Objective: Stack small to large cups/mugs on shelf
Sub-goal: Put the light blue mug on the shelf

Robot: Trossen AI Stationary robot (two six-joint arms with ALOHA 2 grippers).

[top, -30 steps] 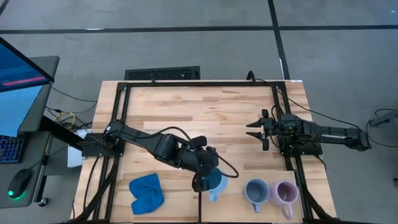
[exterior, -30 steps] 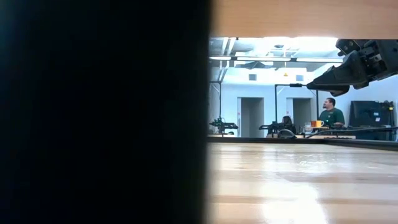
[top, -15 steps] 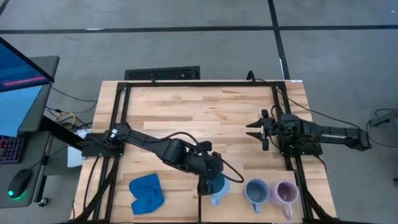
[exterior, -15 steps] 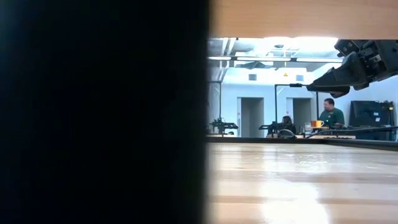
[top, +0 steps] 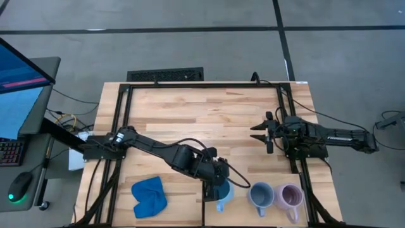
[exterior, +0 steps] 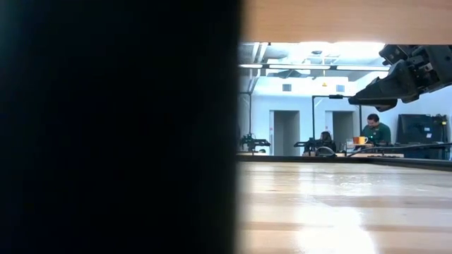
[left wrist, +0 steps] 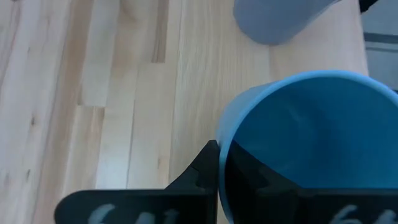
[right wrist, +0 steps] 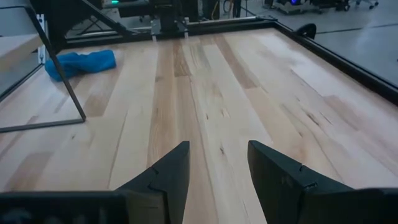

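Carrying the light sky-blue ceramic mug (top: 221, 190), the left end effector (top: 211, 188) has slid along the near edge of the pale butcher-block counter (top: 202, 120), closer to the dull grey-blue ceramic mug (top: 260, 195) than it was a moment ago; the right arm has not shifted.

Taking the grey-blue mug as the landmark: it stands on the raised shelf. The sky-blue mug is now just beside it on the left-arm side, apart from it, with its handle pointing toward the near edge. The left end effector is shut on that mug's rim; in the left wrist view one dark finger (left wrist: 205, 174) lies outside the blue wall, and the grey-blue mug (left wrist: 280, 18) shows just ahead. On the landmark's other side the pale lilac-purple ceramic mug (top: 291, 197) stands touching or nearly touching it. Well away on the left-arm side lies a crumpled bright blue cloth (top: 149, 196).

Farther back from the landmark, the right end effector (top: 261, 132) waits above the counter near the black metal rail (top: 292, 136), fingers spread and holding nothing; the right wrist view shows only bare wood between them.

Judged by this, the stacking is at an early stage: no mug sits inside another. One mug is in hand and near its neighbours; nesting all three is left.
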